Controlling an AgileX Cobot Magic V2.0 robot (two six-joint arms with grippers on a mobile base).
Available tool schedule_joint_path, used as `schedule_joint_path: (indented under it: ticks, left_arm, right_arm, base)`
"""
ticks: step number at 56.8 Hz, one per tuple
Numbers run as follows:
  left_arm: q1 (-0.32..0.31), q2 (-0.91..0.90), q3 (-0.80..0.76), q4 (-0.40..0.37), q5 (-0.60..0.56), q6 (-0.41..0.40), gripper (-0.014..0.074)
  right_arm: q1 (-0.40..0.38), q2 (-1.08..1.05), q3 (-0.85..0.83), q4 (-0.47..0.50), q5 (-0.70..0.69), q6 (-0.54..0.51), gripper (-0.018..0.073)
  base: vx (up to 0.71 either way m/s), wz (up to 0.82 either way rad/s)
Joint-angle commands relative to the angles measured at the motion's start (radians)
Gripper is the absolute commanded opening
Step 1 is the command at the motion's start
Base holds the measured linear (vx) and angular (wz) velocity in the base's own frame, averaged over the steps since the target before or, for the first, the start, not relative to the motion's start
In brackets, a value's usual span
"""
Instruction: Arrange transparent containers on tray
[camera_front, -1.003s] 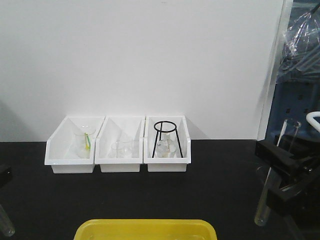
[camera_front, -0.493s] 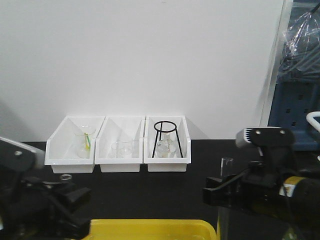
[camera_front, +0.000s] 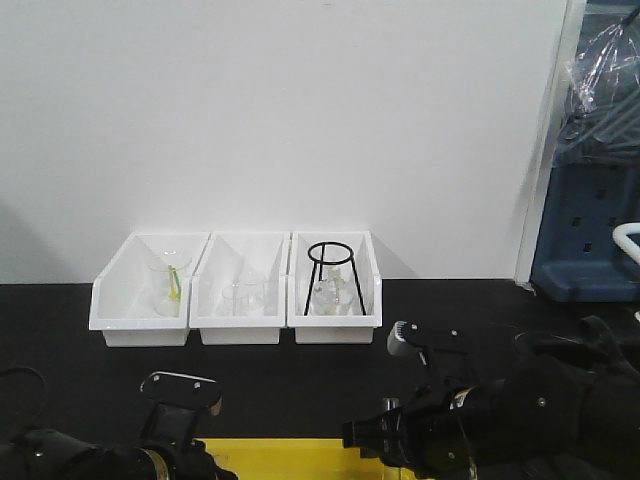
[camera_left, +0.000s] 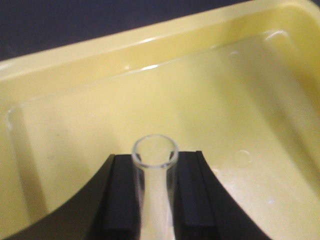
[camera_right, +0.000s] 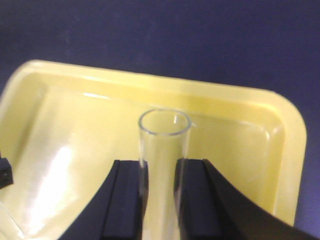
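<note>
In the left wrist view my left gripper (camera_left: 156, 167) is shut on the narrower clear test tube (camera_left: 155, 151). Its open rim points out over the floor of the yellow tray (camera_left: 75, 55). My right gripper (camera_right: 161, 167) is shut on the wider test tube (camera_right: 164, 125), which also hangs over the tray (camera_right: 150, 82), near its right end. From the front, both arms sit low at the bottom edge, the left arm (camera_front: 170, 425) and the right arm (camera_front: 480, 420). A strip of the tray (camera_front: 290, 448) shows between them. The tubes are hard to make out there.
Three white open-fronted bins (camera_front: 235, 325) stand in a row at the back of the black table (camera_front: 300, 375), holding clear beakers, a flask and a black ring stand (camera_front: 330, 275). Blue equipment (camera_front: 585, 240) fills the right edge.
Both arms have come in from the table's sides and dropped low over the tray. The tubes, held upright before, now lie close above the tray floor.
</note>
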Motion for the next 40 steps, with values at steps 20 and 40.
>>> schedule_joint_path:
  ticks: [20,40]
  left_arm:
    - [0.004,0.076,-0.031,-0.008,-0.079,-0.061,0.0240]
    - [0.004,0.073,-0.031,-0.009,-0.075,-0.061,0.0483]
  right_arm:
    - [-0.005,0.100,-0.033,0.021,-0.040,-0.022,0.0180]
    - [-0.005,0.105,-0.033,0.055,-0.042,-0.018,0.0491]
  base:
    - [0.00,0.00]
    - [0.00,0.00]
